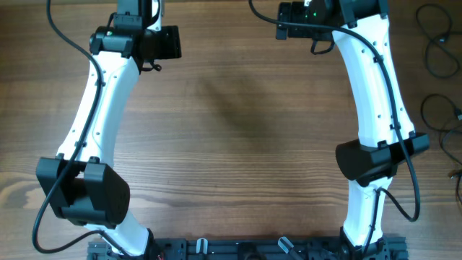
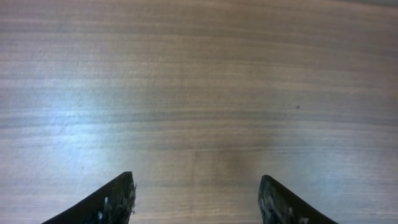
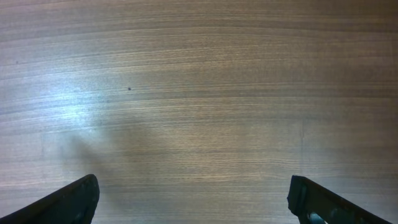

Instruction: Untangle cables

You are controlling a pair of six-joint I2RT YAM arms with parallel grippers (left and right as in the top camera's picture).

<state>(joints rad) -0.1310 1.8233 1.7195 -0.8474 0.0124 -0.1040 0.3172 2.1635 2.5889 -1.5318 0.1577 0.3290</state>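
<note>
L gripper (image 2: 196,190) jaws spread partway, holding nothing, wood table (image 2: 199,74) under it. R gripper (image 3: 193,193) jaws spread wider, also holding nothing. Cables (image 1: 436,43) lie in loose black loops at the table's right edge, far-to-mid, partly cut by frame, well apart from both grippers. L arm (image 1: 101,101) reaches far-left, R arm (image 1: 372,79) far-right.

Black cables (image 1: 439,43), a brown table (image 1: 238,130) with fine wood grain, white arms (image 1: 101,101) with black joints
</note>
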